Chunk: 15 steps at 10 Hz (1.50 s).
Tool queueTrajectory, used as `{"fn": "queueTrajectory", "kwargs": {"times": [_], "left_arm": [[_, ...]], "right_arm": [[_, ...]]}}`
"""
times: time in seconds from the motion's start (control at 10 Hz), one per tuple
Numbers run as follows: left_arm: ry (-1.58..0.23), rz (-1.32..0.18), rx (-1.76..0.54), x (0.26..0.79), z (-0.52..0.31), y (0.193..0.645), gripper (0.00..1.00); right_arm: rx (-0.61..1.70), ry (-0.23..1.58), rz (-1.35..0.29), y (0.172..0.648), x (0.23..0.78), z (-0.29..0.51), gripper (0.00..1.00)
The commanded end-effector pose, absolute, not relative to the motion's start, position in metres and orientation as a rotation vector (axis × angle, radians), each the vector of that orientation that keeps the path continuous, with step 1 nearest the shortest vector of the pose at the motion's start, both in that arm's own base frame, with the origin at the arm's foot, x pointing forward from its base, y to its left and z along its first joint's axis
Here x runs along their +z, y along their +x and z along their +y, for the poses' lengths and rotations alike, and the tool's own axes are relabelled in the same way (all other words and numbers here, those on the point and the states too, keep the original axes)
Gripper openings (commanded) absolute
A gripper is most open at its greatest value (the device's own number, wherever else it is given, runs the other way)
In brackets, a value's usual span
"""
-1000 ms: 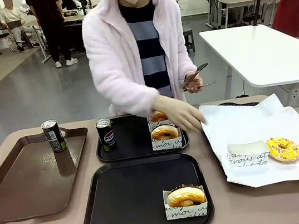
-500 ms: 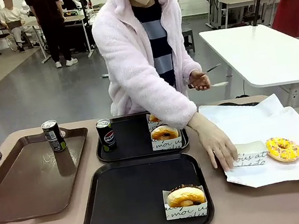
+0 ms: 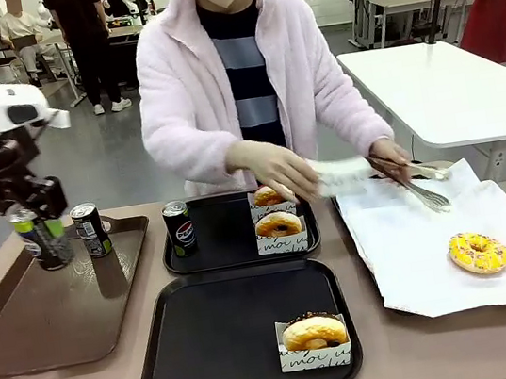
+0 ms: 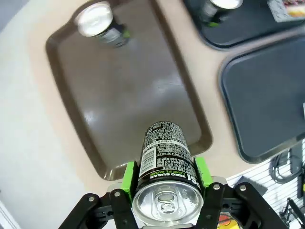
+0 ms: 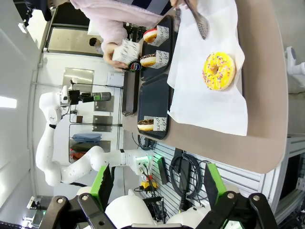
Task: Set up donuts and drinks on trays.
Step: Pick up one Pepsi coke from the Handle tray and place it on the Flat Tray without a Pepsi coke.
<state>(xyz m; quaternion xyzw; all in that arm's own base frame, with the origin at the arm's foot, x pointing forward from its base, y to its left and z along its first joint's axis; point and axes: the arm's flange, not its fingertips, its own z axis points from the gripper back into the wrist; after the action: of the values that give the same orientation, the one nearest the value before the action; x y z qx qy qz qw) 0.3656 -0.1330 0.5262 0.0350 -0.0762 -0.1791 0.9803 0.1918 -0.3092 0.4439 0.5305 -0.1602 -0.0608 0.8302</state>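
A big lab room: behind the person [image 3: 248,95] stand white work tables [image 3: 448,93] (1 close by) on a grey floor [image 3: 88,166].

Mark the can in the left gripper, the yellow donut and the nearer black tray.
held can [image 4: 167,149]: left wrist view, printed side wall.
yellow donut [image 3: 494,254]: front view, right side of ring.
nearer black tray [image 3: 217,333]: front view, bare floor.
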Motion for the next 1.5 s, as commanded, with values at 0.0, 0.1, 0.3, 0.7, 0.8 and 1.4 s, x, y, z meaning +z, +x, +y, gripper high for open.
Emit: {"fn": "queueTrajectory", "kwargs": {"times": [0.0,0.1,0.3,0.7,0.8,1.4], "left_arm": [[0.114,-0.149,-0.440,0.520,-0.167,0.374,0.58],[0.117,-0.144,-0.489,0.517,-0.187,0.370,0.58],[0.111,-0.155,-0.559,0.509,-0.220,0.360,0.58],[0.105,-0.156,-0.636,0.496,-0.270,0.355,0.58],[0.104,-0.157,-0.653,0.492,-0.282,0.356,0.58],[0.067,-0.141,-0.706,0.473,-0.301,0.356,0.58]], "right_arm": [[-0.128,1.138,-0.349,0.191,0.444,-0.310,1.00],[-0.128,1.138,-0.349,0.191,0.444,-0.310,1.00],[-0.128,1.138,-0.349,0.191,0.444,-0.310,1.00],[-0.128,1.138,-0.349,0.191,0.444,-0.310,1.00],[-0.128,1.138,-0.349,0.191,0.444,-0.310,1.00],[-0.128,1.138,-0.349,0.191,0.444,-0.310,1.00]]}}
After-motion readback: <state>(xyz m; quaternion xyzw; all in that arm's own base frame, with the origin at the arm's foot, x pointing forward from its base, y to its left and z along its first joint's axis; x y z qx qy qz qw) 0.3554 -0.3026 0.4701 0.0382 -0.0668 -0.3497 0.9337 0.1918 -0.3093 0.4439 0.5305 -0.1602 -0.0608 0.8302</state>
